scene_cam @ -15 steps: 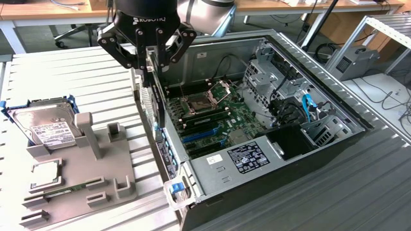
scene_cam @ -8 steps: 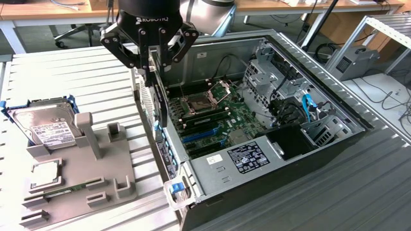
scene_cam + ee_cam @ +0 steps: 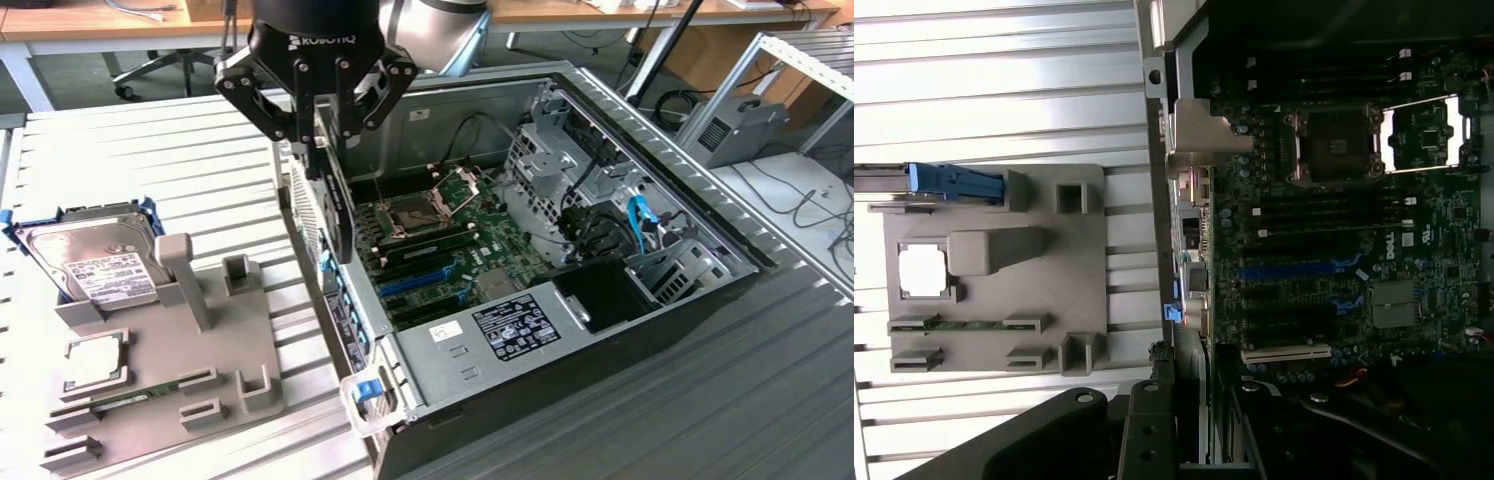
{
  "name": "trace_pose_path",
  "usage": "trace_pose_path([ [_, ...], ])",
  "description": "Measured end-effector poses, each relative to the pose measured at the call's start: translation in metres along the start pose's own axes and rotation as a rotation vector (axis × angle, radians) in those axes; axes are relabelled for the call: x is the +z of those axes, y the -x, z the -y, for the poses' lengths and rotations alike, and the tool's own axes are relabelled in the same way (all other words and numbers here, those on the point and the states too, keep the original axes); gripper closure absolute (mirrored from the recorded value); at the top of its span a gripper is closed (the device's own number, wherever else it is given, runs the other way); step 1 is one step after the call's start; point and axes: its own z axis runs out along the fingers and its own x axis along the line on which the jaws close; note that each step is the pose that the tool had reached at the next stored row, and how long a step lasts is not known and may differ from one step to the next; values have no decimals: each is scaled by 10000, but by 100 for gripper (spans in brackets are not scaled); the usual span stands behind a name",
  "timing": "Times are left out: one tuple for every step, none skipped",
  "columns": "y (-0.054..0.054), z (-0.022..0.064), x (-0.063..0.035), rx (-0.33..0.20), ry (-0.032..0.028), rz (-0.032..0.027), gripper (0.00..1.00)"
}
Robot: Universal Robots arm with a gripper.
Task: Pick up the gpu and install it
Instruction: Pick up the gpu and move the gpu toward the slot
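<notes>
Office desks (image 3: 120, 20) and one chair base (image 3: 160, 70) occupy the far background. One ribbed light-metal table (image 3: 160, 160) carries all components.

1. One open computer case (image 3: 561, 400) lies on its side at the exterior view's right, with its interior facing up. It contains one green motherboard (image 3: 507, 240) and one labelled power supply (image 3: 514, 325) at the near end.
2. One grey fixture plate (image 3: 174, 370) lies at the exterior view's left, just beside the case.
3. One gripper (image 3: 327, 140) hangs above the case's left wall. Its fingers are partly closed and clamp the top of the gpu.
4. One gpu (image 3: 339, 215) hangs upright and edge-on below the fingers. Its lower end is at the case's left wall, beside the motherboard. Contact with a slot cannot be determined.
5. One hard drive (image 3: 94, 265) stands tilted at the fixture's far end.
6. One square silver processor (image 3: 91, 362) sits in a fixture recess.
7. One memory stick (image 3: 134, 392) lies near the processor.

The exterior view shows the arm, the power supply and the hard drive label. The wrist view looks straight down and shows one open processor socket (image 3: 1336, 143), one blue slot (image 3: 1294, 270) and one cream slot (image 3: 1284, 352).
</notes>
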Motion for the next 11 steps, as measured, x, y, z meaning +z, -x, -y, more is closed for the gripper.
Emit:
trace_pose_path([
  [6, 0, 0, 0, 0, 0, 74],
  [14, -1, 0, 0, -1, 0, 74],
  [24, -2, 1, 0, -2, 0, 74],
  [30, -2, 1, -1, -2, 0, 74],
  [33, -2, 1, 0, -2, 1, 74],
  [37, -3, 1, 0, -3, 0, 74],
  [43, -3, 1, 0, -3, 0, 74],
  [47, -3, 2, 0, -3, 1, 74],
  [50, -4, 2, 0, -3, 1, 74],
  [54, -4, 2, 0, -4, 0, 74],
  [58, -4, 2, 0, -4, 0, 74],
])
